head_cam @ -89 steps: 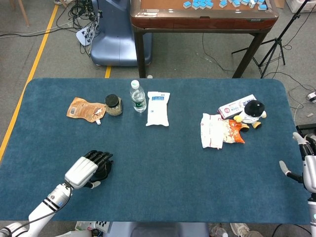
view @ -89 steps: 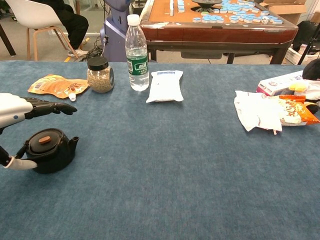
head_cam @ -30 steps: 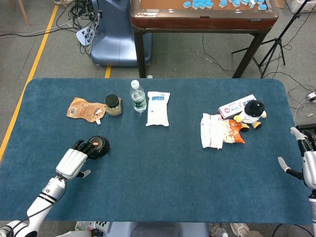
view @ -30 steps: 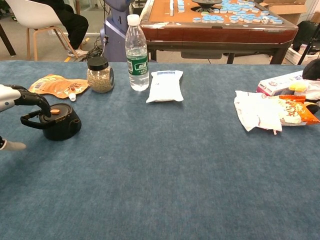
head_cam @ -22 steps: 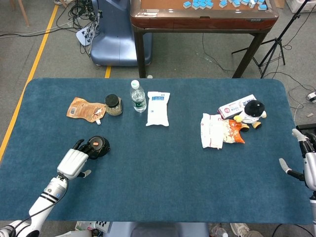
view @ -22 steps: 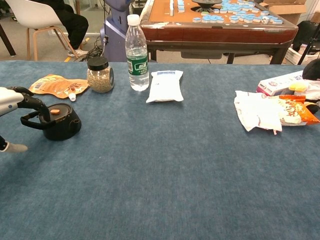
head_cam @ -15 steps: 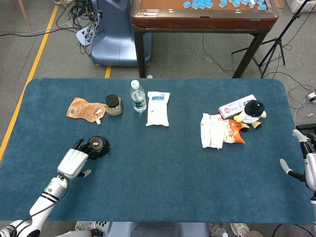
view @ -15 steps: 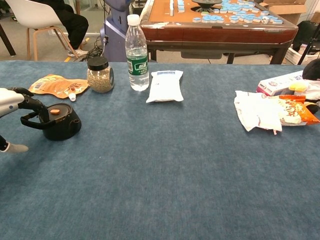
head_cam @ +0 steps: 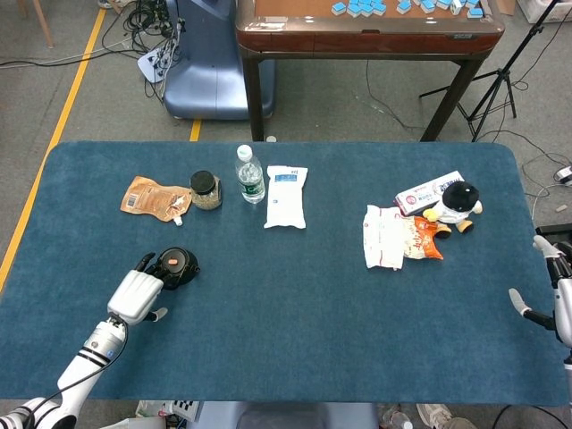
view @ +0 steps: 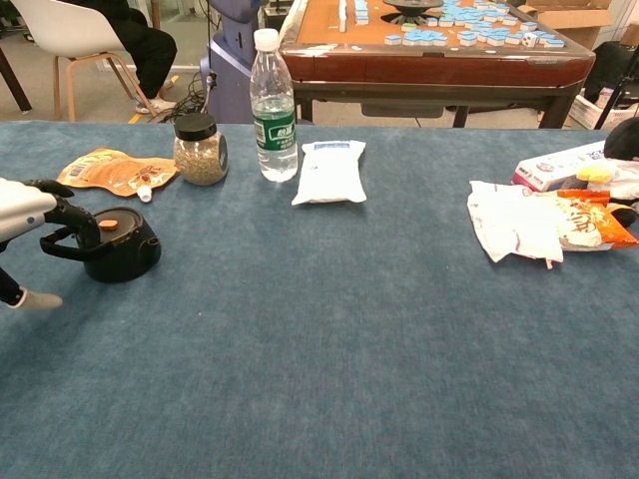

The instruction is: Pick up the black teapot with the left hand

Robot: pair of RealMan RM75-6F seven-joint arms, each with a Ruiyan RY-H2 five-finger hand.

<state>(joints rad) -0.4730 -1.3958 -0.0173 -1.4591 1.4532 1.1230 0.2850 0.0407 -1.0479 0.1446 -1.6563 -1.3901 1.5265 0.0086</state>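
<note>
Chest view: black teapot (view: 118,243) handle leftward.

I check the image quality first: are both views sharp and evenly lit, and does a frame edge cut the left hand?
Head view: sharp, even light, soft shadows, left hand whole. Chest view: sharp, black teapot clear, left hand cut by the left edge.

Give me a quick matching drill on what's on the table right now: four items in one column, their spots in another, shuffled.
Items:
1. black teapot
2. water bottle
3. orange pouch
4. plush toy

Places:
A. far-left side of the table, left of the glass jar
B. at the left hand, its fingers at the handle
C. right side, beside the white box
D. between the jar and the white packet

Pairs: 1-B, 2-D, 3-A, 4-C
</note>
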